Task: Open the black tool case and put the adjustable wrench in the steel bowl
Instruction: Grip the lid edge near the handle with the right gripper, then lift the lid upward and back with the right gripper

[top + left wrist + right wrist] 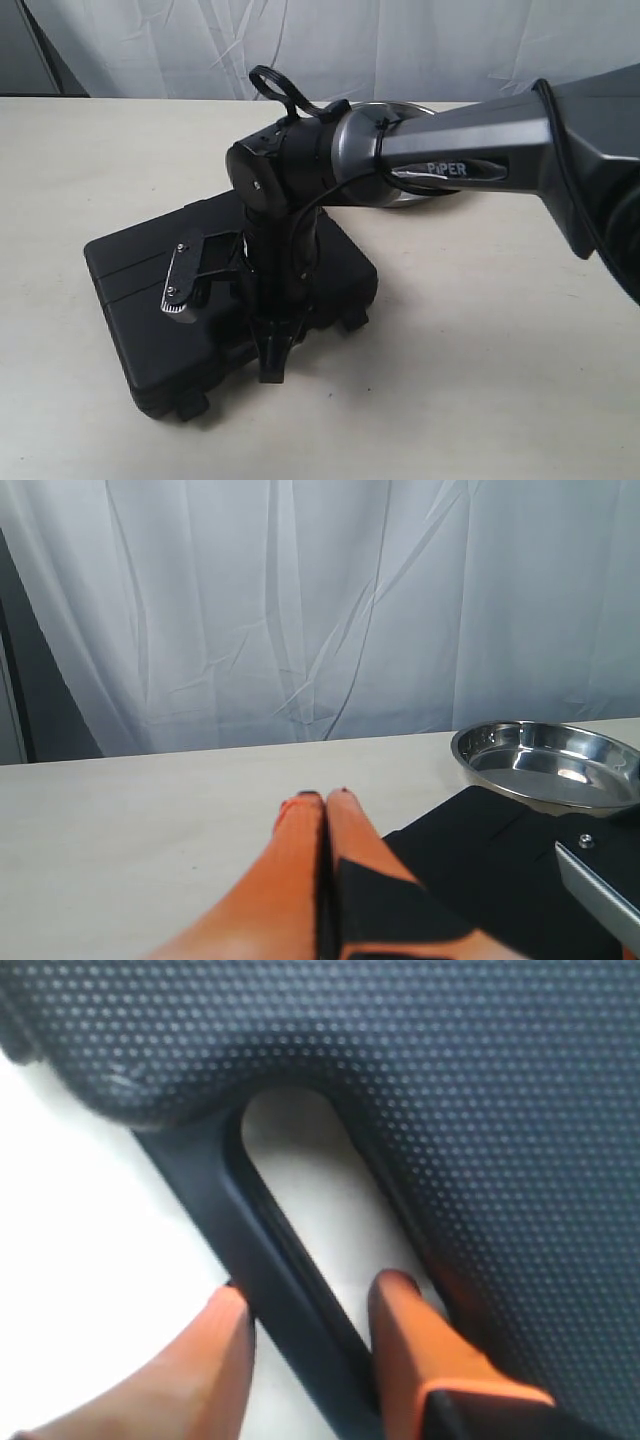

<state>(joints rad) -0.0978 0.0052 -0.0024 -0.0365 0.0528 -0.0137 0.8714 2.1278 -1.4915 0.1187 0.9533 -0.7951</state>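
The right tool (305, 1305) straddles the black tool case (500, 1110) at its cut-out handle. One orange finger (405, 1320) stands inside the cut-out and the other is outside the case's edge. Both are closing on the bar between them, so the jaws stand partly open, not yet clamped on the handle. In the exterior view this arm reaches across from the right and points straight down at the near edge of the case.

The case lies flat on the pale worktop (500, 360) with its lid down, so whatever it holds is hidden, the adjustable wrench included. Two small latches (190, 405) show on its near edge; whether they are fastened cannot be told.

The left tool (325, 798) hangs over the worktop with its two orange fingers pressed together and nothing between them.

The steel bowl (462, 748) sits upright just beyond the case's far corner. Whether it touches the case cannot be told. Inside it only the bare shiny bottom shows. A white curtain (300, 610) hangs behind the worktop.
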